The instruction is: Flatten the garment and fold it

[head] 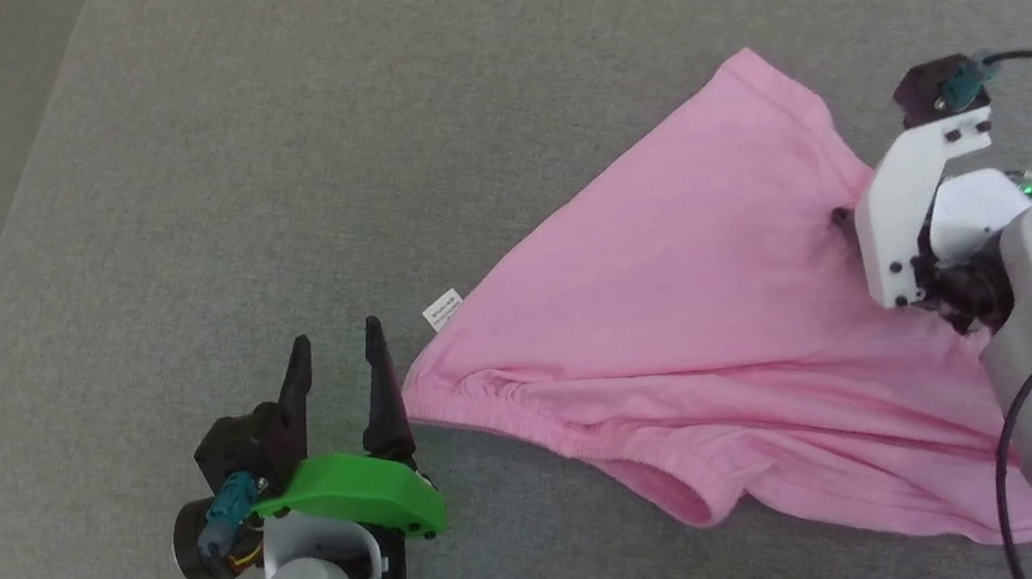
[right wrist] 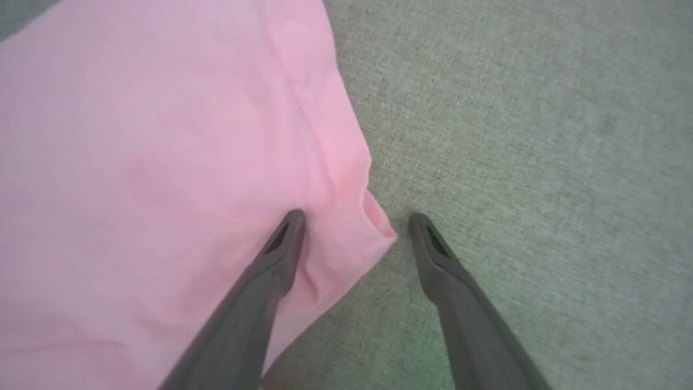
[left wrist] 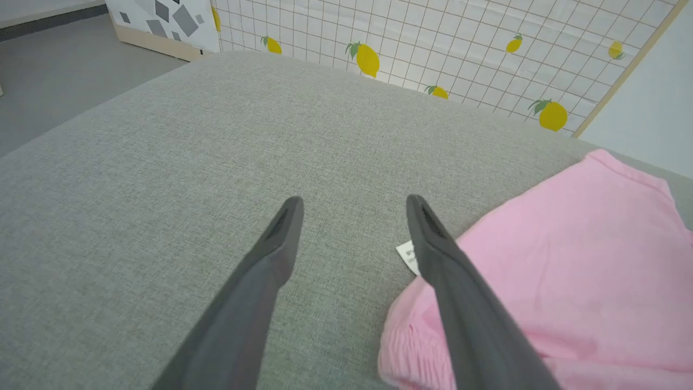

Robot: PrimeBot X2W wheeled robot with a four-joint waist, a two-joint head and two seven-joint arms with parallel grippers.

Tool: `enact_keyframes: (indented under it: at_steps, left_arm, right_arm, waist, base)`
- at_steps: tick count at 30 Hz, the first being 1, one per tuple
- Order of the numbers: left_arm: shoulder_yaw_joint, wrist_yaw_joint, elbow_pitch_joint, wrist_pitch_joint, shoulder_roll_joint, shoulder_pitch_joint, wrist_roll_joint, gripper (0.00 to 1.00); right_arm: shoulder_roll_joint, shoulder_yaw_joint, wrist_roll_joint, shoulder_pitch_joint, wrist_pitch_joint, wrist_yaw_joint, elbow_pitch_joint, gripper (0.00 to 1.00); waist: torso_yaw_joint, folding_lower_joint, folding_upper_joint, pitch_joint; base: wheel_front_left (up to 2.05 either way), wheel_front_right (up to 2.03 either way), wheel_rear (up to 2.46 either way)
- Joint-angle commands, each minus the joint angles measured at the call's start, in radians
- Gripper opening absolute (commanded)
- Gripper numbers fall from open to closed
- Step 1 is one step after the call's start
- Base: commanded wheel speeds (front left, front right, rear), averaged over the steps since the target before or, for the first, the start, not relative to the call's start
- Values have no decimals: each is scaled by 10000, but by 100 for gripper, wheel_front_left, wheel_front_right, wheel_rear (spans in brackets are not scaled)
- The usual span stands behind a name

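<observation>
Light pink soft knit shorts-like garment [head: 677, 287] lay on the grey woven upholstered cushion [head: 256, 164], toward its right half, between the two arms. Most of the cloth was spread in one broad sheet. The gathered elastic waistband [head: 533, 408] ran along the near edge and was rucked, with a loose lip turned up near its middle. The small white label [head: 442, 311] stuck out at the left corner. No fold had been made. Judged: flattening partly done, the near edge wanting smoothing; folding wholly left.

Left gripper [head: 334, 340]: jaws spread wide, nothing between them but bare cushion. Its inner finger stood just beside the waistband corner; contact with the cloth could not be told.

Right gripper [right wrist: 356, 218]: jaws also wide apart, straddling a hemmed corner of the garment. One finger [right wrist: 281, 244] pressed down on the pink cloth and dimpled it; the other sat over the cushion just past the edge. Not closed on the corner, so nothing grasped.
</observation>
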Motion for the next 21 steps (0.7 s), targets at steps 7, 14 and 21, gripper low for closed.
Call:
enact_keyframes:
  at_steps: [7,14,21]
  left_arm:
    - [63,-31,240,-83,77,-240,-99,100]
    - [145,-6,224,82,277,88,-249,100]
    - [40,29,150,403,267,204,-378,100]
  right_arm:
    - [-280,-475,1077,-16,-1317,-13,-292,0]
    - [-548,-1544,2079,2148,-1700,-13,-2004,0]
    - [388,-2734,2610,5404,-1151,-13,-4273,0]
  waist:
    - [-741,0,0,-539]
    - [-1832,0,0,-1429]
    - [-2289,0,0,-1758]
  base:
    - [0,0,0]
    - [0,0,0]
    - [0,0,0]
